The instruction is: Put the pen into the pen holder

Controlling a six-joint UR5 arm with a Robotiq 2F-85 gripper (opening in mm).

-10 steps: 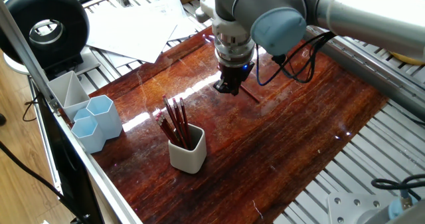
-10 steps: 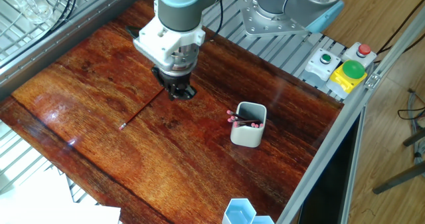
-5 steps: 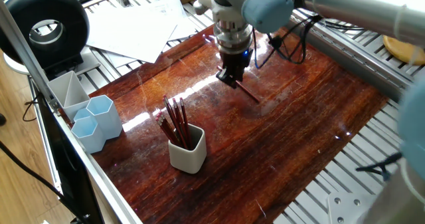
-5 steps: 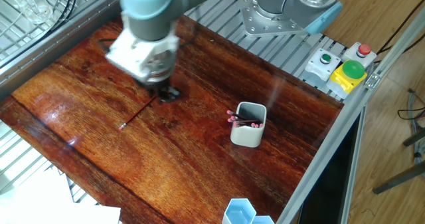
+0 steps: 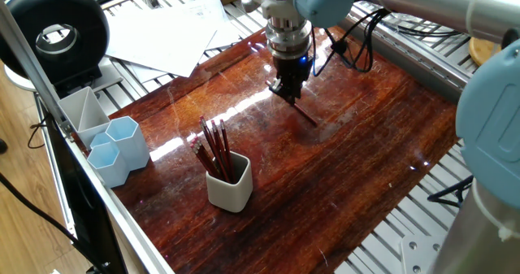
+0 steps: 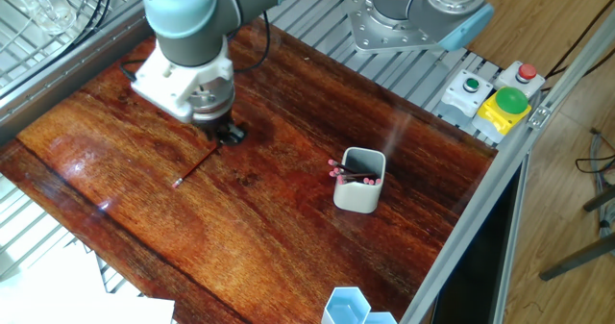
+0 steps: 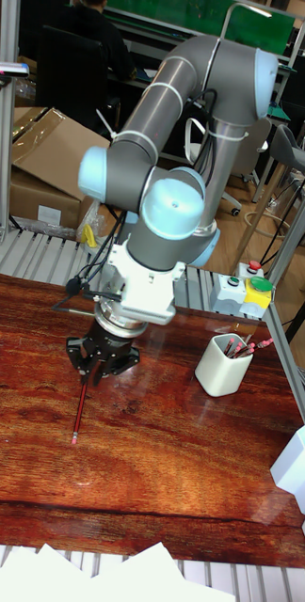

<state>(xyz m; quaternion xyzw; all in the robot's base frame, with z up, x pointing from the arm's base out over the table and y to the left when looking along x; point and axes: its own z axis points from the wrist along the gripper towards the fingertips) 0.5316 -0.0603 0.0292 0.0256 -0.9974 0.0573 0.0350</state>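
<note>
A thin dark red pen (image 5: 303, 114) lies flat on the wooden table, also seen as the pen (image 6: 197, 163) and the pen (image 7: 79, 406). My gripper (image 5: 286, 93) hangs low over the middle of it, jaws apart and straddling it; nothing is lifted. The same gripper (image 6: 227, 133) and gripper (image 7: 100, 365) show in the other two views. The off-white pen holder (image 5: 229, 186) stands upright well away from the gripper, with several red pens in it. That pen holder (image 6: 360, 187) and pen holder (image 7: 222, 366) are apart from the arm.
Pale blue hexagonal cups (image 5: 119, 148) and a grey compartment tray (image 5: 81, 110) sit at the table's edge. White paper sheets (image 5: 171, 32) lie beyond the far corner. A button box (image 6: 500, 98) is mounted by the rail.
The gripper has shifted along the table away from the pen holder, stopping over the pen's middle and lower than before. The pen itself has not moved.
</note>
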